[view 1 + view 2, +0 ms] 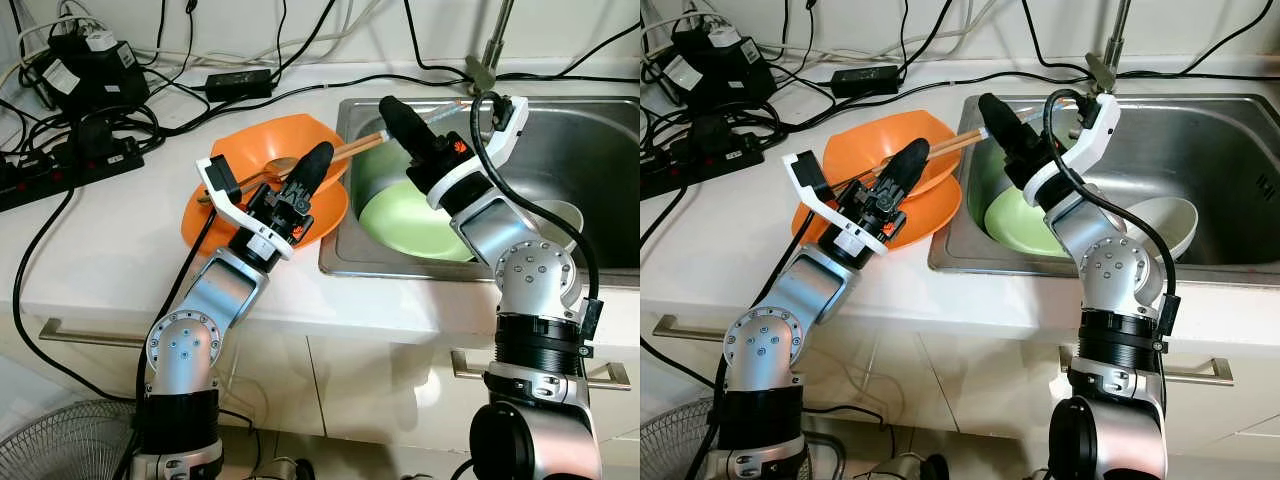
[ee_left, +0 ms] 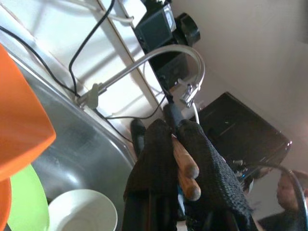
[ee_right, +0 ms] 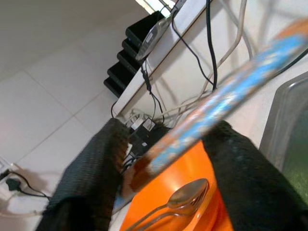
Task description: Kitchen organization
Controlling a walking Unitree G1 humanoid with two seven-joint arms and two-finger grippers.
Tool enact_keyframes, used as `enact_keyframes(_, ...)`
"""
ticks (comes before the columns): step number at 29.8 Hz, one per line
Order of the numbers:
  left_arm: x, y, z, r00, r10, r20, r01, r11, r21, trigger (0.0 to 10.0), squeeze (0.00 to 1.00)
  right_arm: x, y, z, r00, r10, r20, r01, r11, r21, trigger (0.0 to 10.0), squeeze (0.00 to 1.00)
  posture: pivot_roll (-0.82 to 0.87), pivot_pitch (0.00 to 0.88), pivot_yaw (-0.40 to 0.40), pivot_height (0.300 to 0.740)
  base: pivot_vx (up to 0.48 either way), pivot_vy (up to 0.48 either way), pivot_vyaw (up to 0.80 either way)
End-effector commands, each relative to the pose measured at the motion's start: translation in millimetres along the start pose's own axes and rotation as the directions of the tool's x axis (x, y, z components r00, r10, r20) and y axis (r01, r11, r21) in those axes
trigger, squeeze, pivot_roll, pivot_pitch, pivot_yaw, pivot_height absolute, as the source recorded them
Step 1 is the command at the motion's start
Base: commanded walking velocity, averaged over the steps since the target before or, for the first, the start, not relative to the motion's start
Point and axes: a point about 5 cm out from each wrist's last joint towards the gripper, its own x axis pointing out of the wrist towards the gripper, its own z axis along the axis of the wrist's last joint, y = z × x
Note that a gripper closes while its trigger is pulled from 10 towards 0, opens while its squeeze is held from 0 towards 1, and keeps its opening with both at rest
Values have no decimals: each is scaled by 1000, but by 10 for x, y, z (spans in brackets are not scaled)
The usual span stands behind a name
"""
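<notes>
Left gripper (image 1: pixel 318 158) over orange bowl (image 1: pixel 262 150) on counter – fingers pressed together on wooden chopsticks (image 1: pixel 358 148), pinched near butt ends. Sticks span bowl rim to sink (image 1: pixel 600 125), tips toward right gripper (image 1: pixel 393 110). Right gripper fingers spread, blue-patterned stick (image 3: pixel 219 110) between them, not clamped. Spoon (image 1: pixel 262 172) lies in bowl; green plate (image 1: pixel 410 222), white bowl (image 1: pixel 560 215) in sink.

Step, by judgement: hand-over or re-grip. Keep sticks level, close right gripper squarely before left lets go – avoid levering against bowl rim.

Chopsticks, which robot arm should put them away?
Probably the left: the left gripper is shut on the chopsticks above the orange bowl, while the right gripper has its fingers open around their far end.
</notes>
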Motion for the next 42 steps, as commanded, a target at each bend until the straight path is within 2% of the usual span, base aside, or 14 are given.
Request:
enact_keyframes(1,13,-62,81,1000,-24,20,23,1000,15,0,0,41,56,8,1000,17,-8,-17,1000,17,0,0,-43,57,130,740,0,0,0)
enact_keyframes(6,16,-82,114,999,-26,27,25,1000,9,0,0,47,69,-34,999,32,-7,-32,995,91,0,0,-42,56,132,740,0,0,0)
enact_keyframes(13,21,-85,95,999,-31,12,31,999,4,0,0,39,114,-58,998,68,-9,-66,988,142,0,0,-45,56,134,740,0,0,0)
enact_keyframes(17,19,-81,85,999,-33,5,33,999,-2,0,0,36,119,-65,998,69,-10,-67,986,152,0,0,-45,56,133,740,0,0,0)
enact_keyframes(24,-8,-31,54,999,-30,10,31,995,-94,0,0,52,121,-35,997,69,18,-71,979,189,0,0,-46,53,134,740,0,0,0)
enact_keyframes(31,-34,19,57,1000,-13,13,14,993,-119,0,0,61,130,-46,997,74,22,-77,977,200,0,0,-43,49,136,740,0,0,0)
enact_keyframes(34,-37,28,27,1000,-7,-13,5,995,-102,0,0,64,125,-60,998,68,17,-70,978,197,0,0,-44,50,136,740,0,0,0)
enact_keyframes(35,-34,42,10,1000,9,-30,-11,996,-85,10000,0,65,126,-59,998,67,19,-69,978,197,0,0,-45,51,136,740,0,0,0)
enact_keyframes(38,-33,63,-4,999,30,-45,-33,997,-66,10000,4,66,119,-50,998,62,27,-66,977,200,0,0,-45,52,136,740,0,0,0)
enact_keyframes(39,-26,80,-14,997,59,-54,-59,998,-6,10000,1000,62,103,-40,998,52,35,-58,978,199,0,0,-44,52,136,740,0,0,0)
enact_keyframes(42,17,-40,-45,998,0,-69,0,1000,-2,10000,1000,56,76,-46,999,35,36,-41,982,185,0,0,-41,51,137,740,0,0,0)
